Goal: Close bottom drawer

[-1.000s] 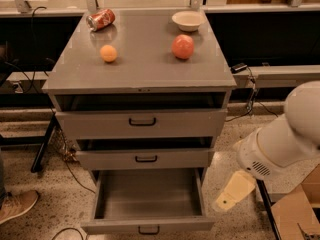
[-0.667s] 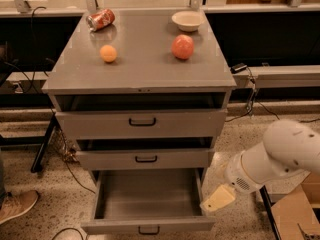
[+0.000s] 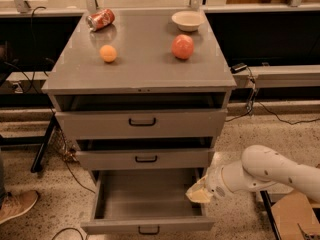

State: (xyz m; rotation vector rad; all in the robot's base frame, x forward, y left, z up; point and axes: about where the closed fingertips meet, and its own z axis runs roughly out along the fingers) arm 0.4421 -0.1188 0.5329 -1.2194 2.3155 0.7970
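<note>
The bottom drawer (image 3: 145,225) of the grey cabinet is pulled far out, its deep tray open and empty, with a small black loop handle (image 3: 149,230) on its low front panel. The middle drawer (image 3: 145,159) and top drawer (image 3: 142,123) above it stand slightly out. My gripper (image 3: 199,194) is at the end of the white arm (image 3: 265,171), low at the bottom drawer's right side wall, near its middle.
On the cabinet top lie a tipped red can (image 3: 100,19), an orange (image 3: 108,53), a red apple (image 3: 183,46) and a white bowl (image 3: 187,19). A shoe (image 3: 17,205) is at the lower left, a cardboard box (image 3: 295,219) at the lower right. Cables lie on the floor.
My arm has lowered and swung left, bringing the gripper from right of the cabinet down to the bottom drawer's right side. The drawer has not visibly moved.
</note>
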